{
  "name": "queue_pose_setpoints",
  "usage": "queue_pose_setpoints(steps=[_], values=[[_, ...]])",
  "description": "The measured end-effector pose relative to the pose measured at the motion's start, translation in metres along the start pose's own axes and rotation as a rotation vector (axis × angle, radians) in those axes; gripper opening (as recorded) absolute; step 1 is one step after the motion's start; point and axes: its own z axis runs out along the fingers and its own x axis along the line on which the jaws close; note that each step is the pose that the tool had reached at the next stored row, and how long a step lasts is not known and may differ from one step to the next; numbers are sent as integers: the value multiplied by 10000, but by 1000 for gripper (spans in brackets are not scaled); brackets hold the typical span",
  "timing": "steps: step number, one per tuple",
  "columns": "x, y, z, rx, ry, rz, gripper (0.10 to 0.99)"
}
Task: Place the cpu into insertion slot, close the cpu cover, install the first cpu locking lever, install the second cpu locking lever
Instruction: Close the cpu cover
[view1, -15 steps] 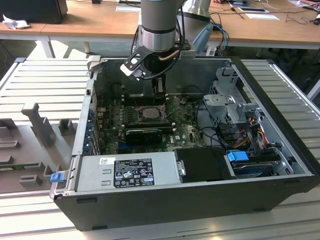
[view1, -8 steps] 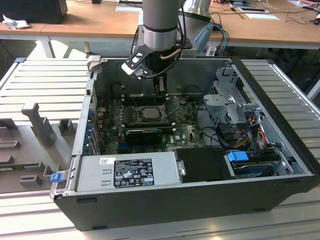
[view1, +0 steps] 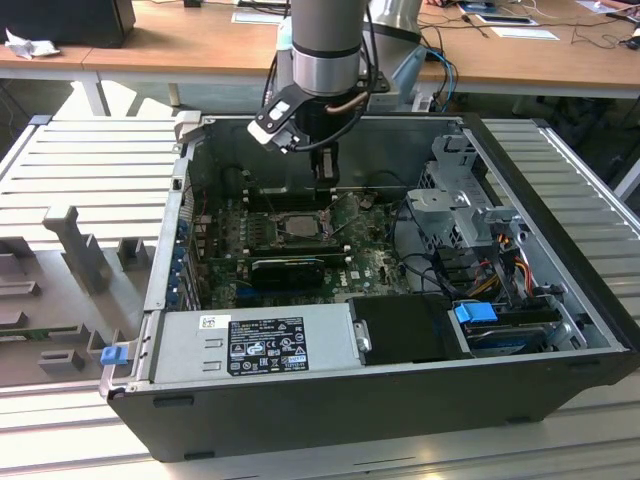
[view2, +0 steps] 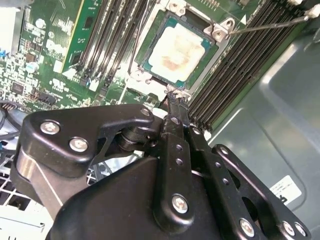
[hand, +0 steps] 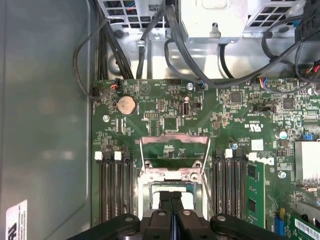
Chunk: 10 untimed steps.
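Note:
The cpu (view2: 172, 52), a pale silver square with a brownish smear on top, lies flat in the insertion slot (view2: 141, 59); the exterior view shows the cpu (view1: 300, 226) mid-board. The cpu cover (hand: 167, 140), a metal frame with a window, stands swung up off the slot. My gripper (view2: 175, 97) is shut with nothing visible between its fingers, and its tips hover just over one edge of the slot. Its black fingers (hand: 165, 200) hide part of the chip in the first wrist view. A thin wire locking lever (view2: 265, 25) juts out from a socket corner.
Long black memory slots (hand: 112, 190) flank the socket on both sides. A grey power supply (view1: 255, 345) fills the case's front, a drive cage (view1: 455, 200) and cable bundles (hand: 200, 70) sit toward the exterior view's right. Case walls (view2: 260, 125) close in around the board.

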Motion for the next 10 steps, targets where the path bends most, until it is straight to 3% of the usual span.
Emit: queue_pose_setpoints(steps=[10], values=[[2,95,4,32,0,-2,106]])
